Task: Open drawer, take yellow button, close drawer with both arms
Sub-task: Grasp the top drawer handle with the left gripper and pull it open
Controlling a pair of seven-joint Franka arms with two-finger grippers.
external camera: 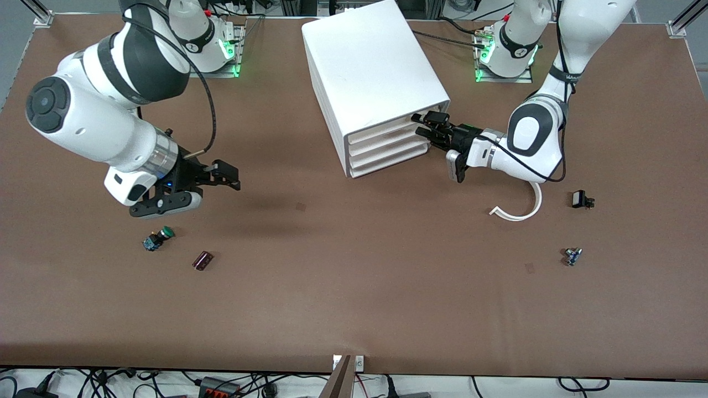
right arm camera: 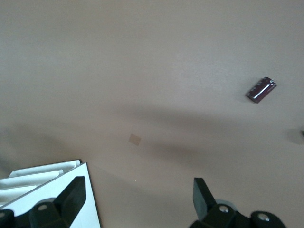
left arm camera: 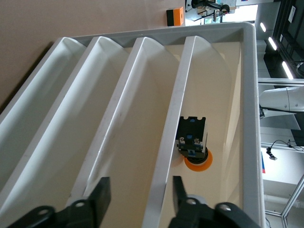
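Note:
The white cabinet [external camera: 370, 61] stands at the robots' edge of the table, mid-table. Its top drawer [external camera: 387, 130] sits flush with the three below. My left gripper [external camera: 423, 125] is at that drawer's front, toward the left arm's end. In the left wrist view the left gripper [left arm camera: 140, 187] is open, its fingers either side of the drawer's front lip [left arm camera: 172, 147], with a gap on one side. Over the lip, the orange-capped button [left arm camera: 192, 140] lies inside the drawer. My right gripper [external camera: 215, 189] hangs open and empty over bare table [right arm camera: 138, 185], toward the right arm's end.
A green-capped button [external camera: 157, 239] and a dark red part [external camera: 203, 260] lie near the right gripper. Toward the left arm's end are a white curved strip [external camera: 520, 210], a small black part [external camera: 582, 199] and a small bluish part [external camera: 572, 256].

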